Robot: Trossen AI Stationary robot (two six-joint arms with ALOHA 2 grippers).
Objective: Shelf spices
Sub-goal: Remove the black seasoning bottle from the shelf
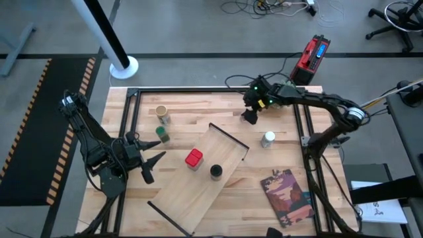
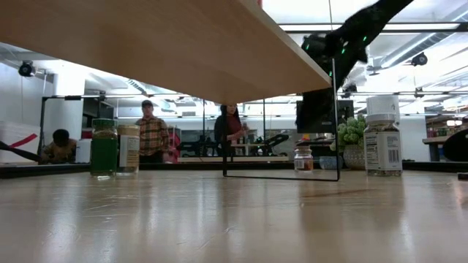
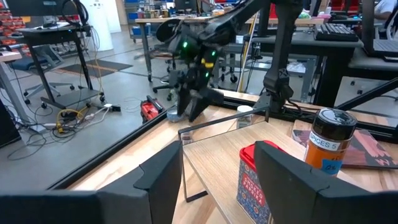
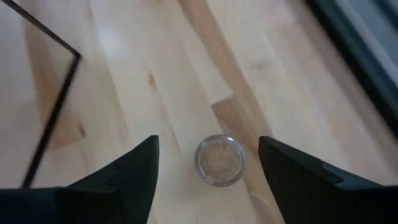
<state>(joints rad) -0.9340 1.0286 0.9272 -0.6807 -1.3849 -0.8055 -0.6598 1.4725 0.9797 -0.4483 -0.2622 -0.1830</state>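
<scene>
A: How was the left gripper (image 1: pixel 151 166) posed at the lower left of the overhead frame?

B: High over the butcher-block tabletop (image 1: pixel 198 106), its arm folded back on itself, the dark fingers (image 3: pixel 163 177) spread wide and holding nothing. They pointed toward the long pale plywood shelf with thin black end rails (image 1: pixel 201 177), which lay diagonally across the middle of the frame.

A: And the jars?

B: From the left: the tan-topped jar (image 1: pixel 161 113) and the green-topped jar (image 1: pixel 162 135) stood close together on the table, upper left of the shelf. The red squarish jar (image 1: pixel 193 158) and the black-topped jar (image 1: pixel 216 172) stood on the shelf, near each other. The white-topped jar (image 1: pixel 268 139) sat on the table just right of the shelf's upper end.

A: The right gripper (image 1: pixel 251 116)?

B: At upper centre-right, its arm reaching in from the right and bent down. In its wrist view the fingers were parted, hovering above the small clear glass jar (image 4: pixel 219 160) on the table, not touching it.

A: Anything hard to see?

B: In the overhead frame that gripper hid the glass jar. The flat reddish-brown book (image 1: pixel 287 196) lay lower right.
</scene>
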